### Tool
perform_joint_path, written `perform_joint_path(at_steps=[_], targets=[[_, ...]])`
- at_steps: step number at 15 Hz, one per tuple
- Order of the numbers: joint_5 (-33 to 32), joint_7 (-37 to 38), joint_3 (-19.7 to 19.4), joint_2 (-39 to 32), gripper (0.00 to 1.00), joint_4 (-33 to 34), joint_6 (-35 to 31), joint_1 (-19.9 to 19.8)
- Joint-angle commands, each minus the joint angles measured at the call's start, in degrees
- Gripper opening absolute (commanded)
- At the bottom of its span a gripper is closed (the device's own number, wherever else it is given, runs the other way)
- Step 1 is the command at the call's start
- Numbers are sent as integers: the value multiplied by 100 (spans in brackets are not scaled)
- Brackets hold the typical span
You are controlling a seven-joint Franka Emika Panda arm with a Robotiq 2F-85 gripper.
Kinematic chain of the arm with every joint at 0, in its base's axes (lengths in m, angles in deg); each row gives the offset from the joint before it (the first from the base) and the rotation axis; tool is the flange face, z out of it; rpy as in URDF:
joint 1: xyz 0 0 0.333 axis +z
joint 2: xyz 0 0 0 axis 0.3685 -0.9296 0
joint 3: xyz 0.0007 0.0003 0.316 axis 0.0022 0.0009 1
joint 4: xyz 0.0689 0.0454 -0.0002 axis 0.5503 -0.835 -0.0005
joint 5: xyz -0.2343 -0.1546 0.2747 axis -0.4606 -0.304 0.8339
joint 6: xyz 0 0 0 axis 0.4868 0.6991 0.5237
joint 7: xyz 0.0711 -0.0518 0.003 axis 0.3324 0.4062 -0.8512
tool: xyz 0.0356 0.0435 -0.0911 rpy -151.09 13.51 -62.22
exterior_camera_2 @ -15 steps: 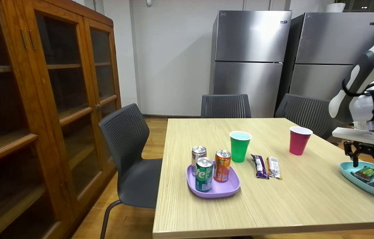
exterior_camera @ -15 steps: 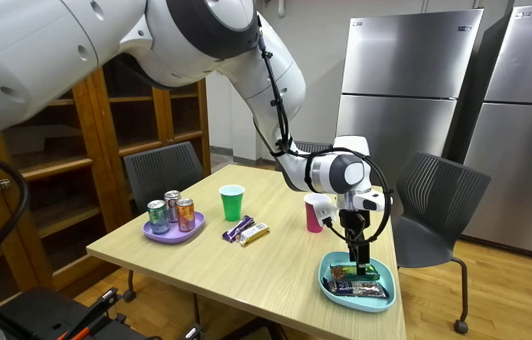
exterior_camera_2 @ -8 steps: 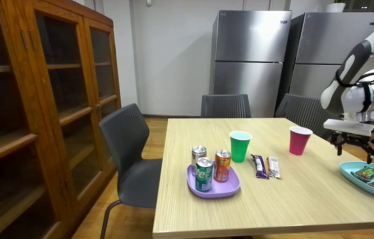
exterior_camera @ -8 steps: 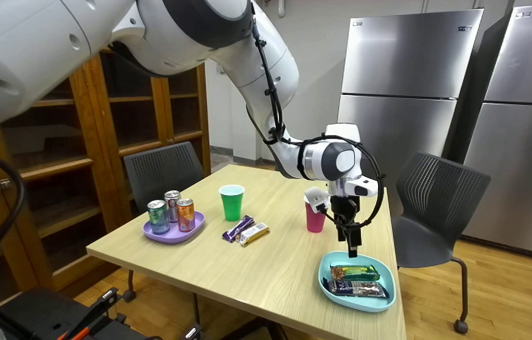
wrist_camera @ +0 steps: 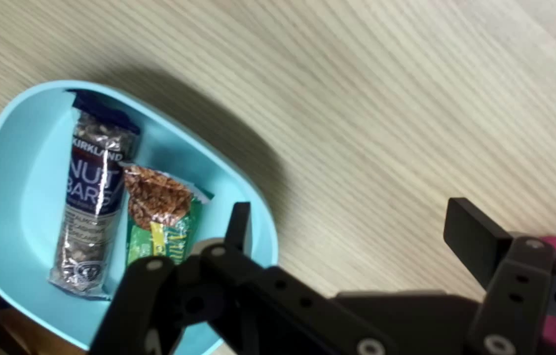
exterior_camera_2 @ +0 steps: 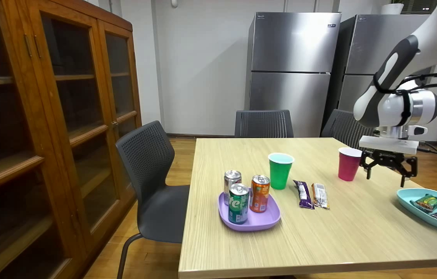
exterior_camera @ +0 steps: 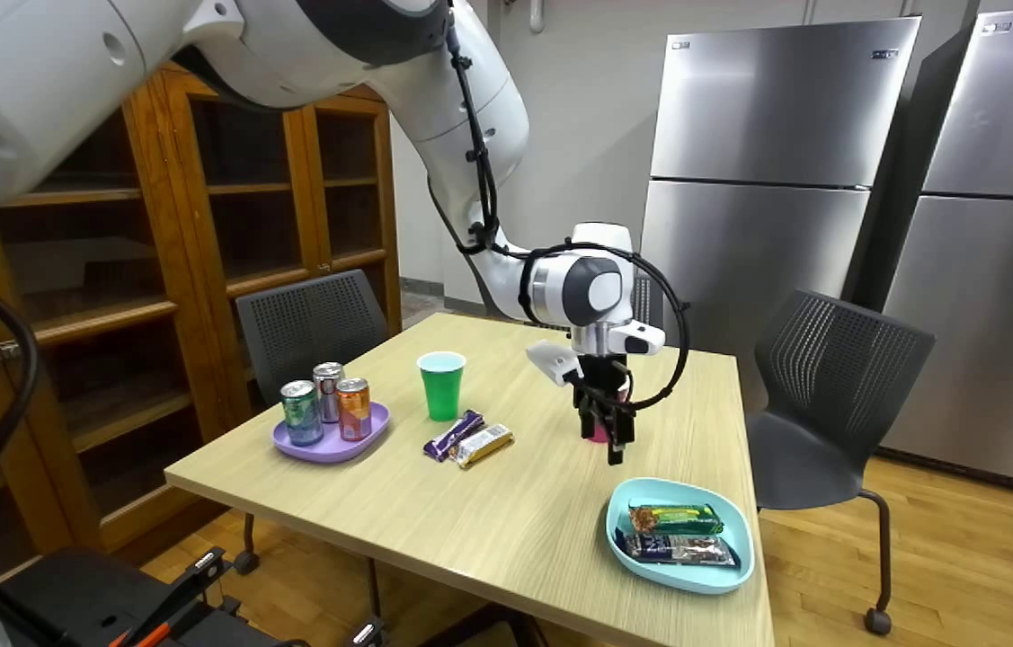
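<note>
One nut bar point(wrist_camera: 88, 207) in a dark blue and clear wrapper and one green-wrapped bar point(wrist_camera: 159, 209) lie side by side in the pale blue tray point(wrist_camera: 36, 207), near an edge of the table point(exterior_camera_2: 319, 240). The jaws hang spread wide above the table, near that tray but apart from it, with nothing between them. The red cup point(exterior_camera_2: 348, 169) stands upright, seen just beside the jaws in an exterior view. Farther off, a purple-wrapped bar point(exterior_camera_2: 303, 193) and a gold-and-white bar point(exterior_camera_2: 320, 195) lie close together on the table, the green cup point(exterior_camera_2: 279, 173) upright near them. Near that cup, the lilac tray point(exterior_camera_2: 265, 220) carries a green can point(exterior_camera_2: 238, 205), an orange can point(exterior_camera_2: 259, 194) and a silver can point(exterior_camera_2: 232, 180), all standing. Dark chairs point(exterior_camera_2: 146, 159) stand around the table, and two steel refrigerators point(exterior_camera_2: 292, 50) beyond it.
</note>
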Motion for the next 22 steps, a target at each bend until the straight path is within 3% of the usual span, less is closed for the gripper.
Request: perform_joint_path(at_steps=[1, 10, 18, 22], targets=[[-89, -484, 192, 356, 100, -403, 123, 123], [-228, -1465, 709, 409, 100, -618, 38, 471], [-138, -2133, 1112, 368, 100, -654, -184, 425], [-185, -2176, 1120, 255, 100, -568, -217, 502]])
